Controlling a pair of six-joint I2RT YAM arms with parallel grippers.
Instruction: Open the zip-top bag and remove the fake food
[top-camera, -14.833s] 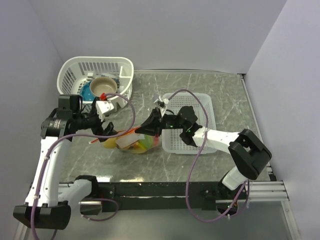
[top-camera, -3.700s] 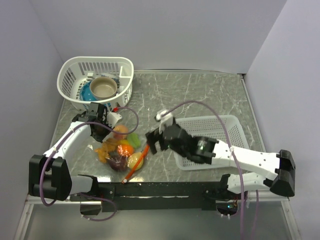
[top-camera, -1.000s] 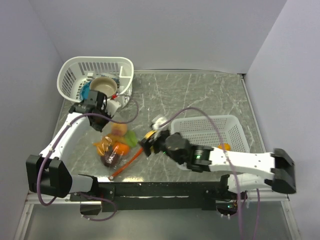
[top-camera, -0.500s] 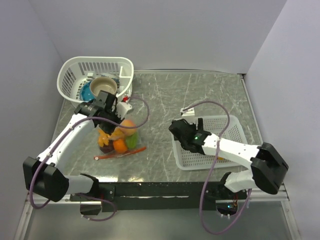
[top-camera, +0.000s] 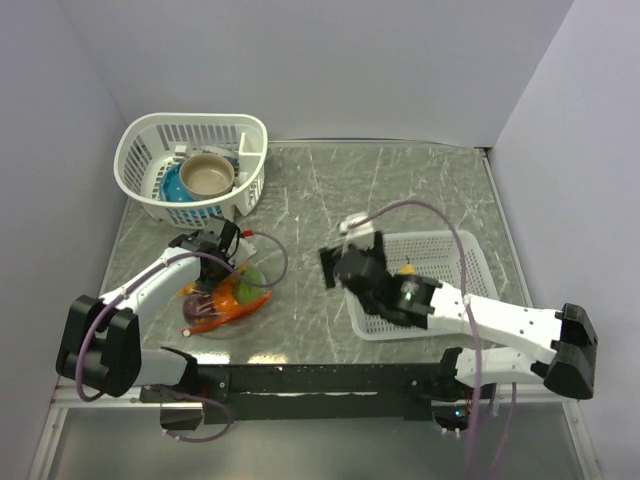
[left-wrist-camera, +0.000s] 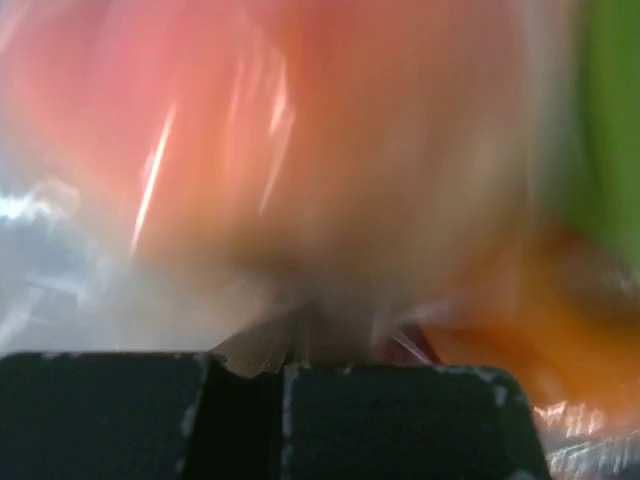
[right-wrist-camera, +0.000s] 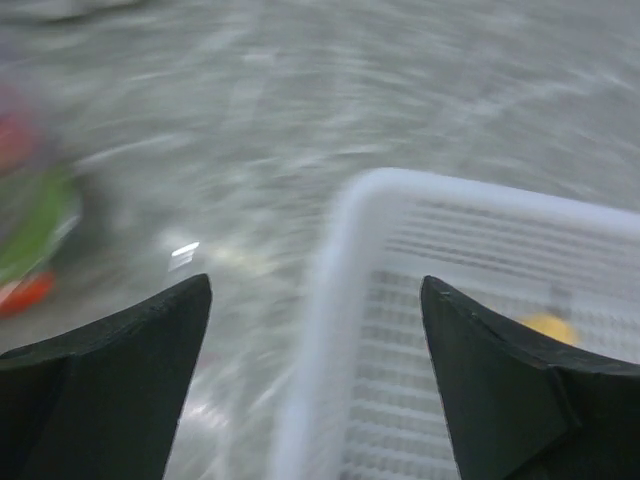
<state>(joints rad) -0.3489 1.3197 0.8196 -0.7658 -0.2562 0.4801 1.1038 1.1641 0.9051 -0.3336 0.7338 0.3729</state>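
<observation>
The zip-top bag (top-camera: 212, 312) lies at the front left, its orange-red zip strip (top-camera: 240, 308) curving along the near side. Fake food (top-camera: 243, 287) shows through it: orange, green and dark pieces. My left gripper (top-camera: 214, 262) is shut on the bag's far edge. In the left wrist view its fingers (left-wrist-camera: 283, 365) pinch a fold of clear plastic (left-wrist-camera: 255, 350), with a blurred peach piece (left-wrist-camera: 330, 150) behind. My right gripper (top-camera: 348, 256) hangs open over the left rim of the white mesh basket (top-camera: 462, 262), holding nothing (right-wrist-camera: 315, 285). A yellow piece (top-camera: 407, 268) (right-wrist-camera: 550, 325) lies in that basket.
A round white basket (top-camera: 140, 150) at the back left holds a tan bowl (top-camera: 206, 174) and a blue dish (top-camera: 176, 186). Purple cables loop from both wrists. Grey walls close the table on the left, back and right.
My right gripper has left the bag's side and swung right to the rectangular basket's rim. My left gripper has come down and nearer with the bag.
</observation>
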